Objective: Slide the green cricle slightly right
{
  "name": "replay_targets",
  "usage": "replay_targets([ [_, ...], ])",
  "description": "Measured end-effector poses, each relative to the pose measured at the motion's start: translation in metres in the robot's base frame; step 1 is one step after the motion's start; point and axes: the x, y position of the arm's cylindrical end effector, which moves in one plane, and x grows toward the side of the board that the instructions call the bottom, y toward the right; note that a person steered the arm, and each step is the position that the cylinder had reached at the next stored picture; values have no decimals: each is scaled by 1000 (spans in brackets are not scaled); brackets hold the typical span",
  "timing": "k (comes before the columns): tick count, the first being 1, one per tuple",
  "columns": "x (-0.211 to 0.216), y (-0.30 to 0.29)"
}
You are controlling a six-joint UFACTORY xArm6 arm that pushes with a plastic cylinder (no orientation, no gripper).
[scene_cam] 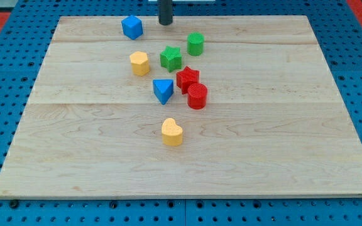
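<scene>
Camera view: my tip (165, 23) rests on the wooden worktop (281, 125) near the view's top edge, between the blue cube (132, 27) at its left and the green circle (195, 43) down and to its right. The tip touches neither block. The arm carries a plain rod, so no fingers exist to be apart or together.

The green circle stands upright in the upper middle of the worktop, just right of the green star (171, 58), with a small gap between them.

A yellow block (139, 63) lies left of the star. Below it, the red star (187, 78) touches the red cylinder (197, 96); the blue triangle (163, 90) sits just left of them. A yellow heart (172, 132) lies apart, nearer the view's bottom.
</scene>
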Motion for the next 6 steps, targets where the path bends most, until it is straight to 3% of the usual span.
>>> replay_targets([
  [2, 57, -127],
  [4, 97, 11],
  [5, 70, 93],
  [6, 57, 110],
])
